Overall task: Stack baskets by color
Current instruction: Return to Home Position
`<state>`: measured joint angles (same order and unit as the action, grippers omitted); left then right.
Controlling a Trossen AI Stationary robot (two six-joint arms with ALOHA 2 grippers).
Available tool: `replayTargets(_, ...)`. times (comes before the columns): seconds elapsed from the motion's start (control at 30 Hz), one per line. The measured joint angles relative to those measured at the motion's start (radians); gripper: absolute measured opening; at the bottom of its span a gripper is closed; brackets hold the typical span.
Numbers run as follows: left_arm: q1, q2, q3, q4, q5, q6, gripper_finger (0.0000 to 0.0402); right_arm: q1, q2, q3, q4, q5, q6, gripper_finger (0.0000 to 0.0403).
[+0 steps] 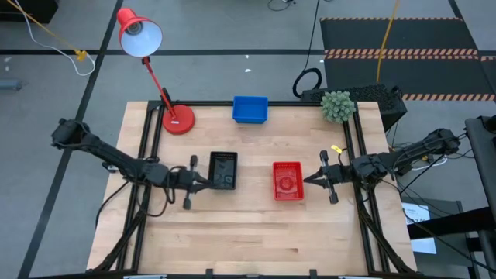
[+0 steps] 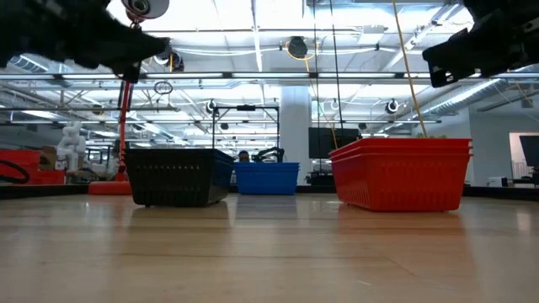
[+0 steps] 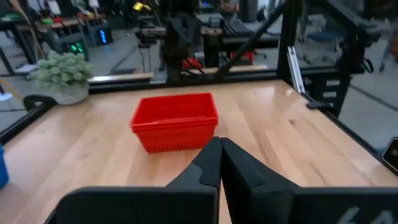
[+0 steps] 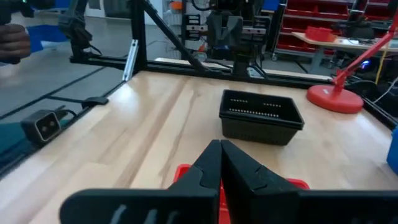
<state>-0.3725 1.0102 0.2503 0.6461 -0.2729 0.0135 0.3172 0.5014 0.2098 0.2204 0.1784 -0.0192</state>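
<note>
Dark fingers (image 3: pixel 208 163) of the left tool (image 3: pixel 220 143) are pressing together, holding nothing. They are pointing across the worktop (image 3: pixel 93 149) at the red stack (image 3: pixel 175 121).

From the right wrist, the right tool (image 4: pixel 220 144) is pressing together too, gripping nothing. The red stack's edge is peeking out right under it, and it is pointing at the black stack (image 4: pixel 261 117).

From above, the two tools are facing each other. The black stack is lying just in front of the left tool and the red stack just in front of the right one. Both have long sides running front to back. The blue stack (image 1: pixel 250 109) is sitting well apart at the back edge.

From worktop level, both arms are hanging high above the stacks. I am guessing each arm only has to pull straight back, away from its own stack.
</note>
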Motion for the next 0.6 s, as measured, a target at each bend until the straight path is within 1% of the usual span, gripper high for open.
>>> replayTargets(0.13,0.002,-0.033,-0.118,0.154,-0.020,0.001,0.0003,0.000,-0.011,-0.022,0.008,0.002,-0.057,0.0000)
replayTargets(0.3,0.003,-0.054,-0.230,0.322,-0.033,0.000,0.0008,0.000,-0.024,-0.065,0.062,-0.002,-0.094,0.0000)
replayTargets(0.43,0.003,-0.056,-0.241,0.335,-0.043,0.000,0.0003,-0.001,-0.029,-0.120,0.128,-0.028,-0.126,0.0000)
replayTargets(0.6,0.003,-0.056,-0.241,0.341,-0.042,0.009,0.0010,-0.001,-0.051,-0.156,0.194,-0.043,-0.146,0.0000)
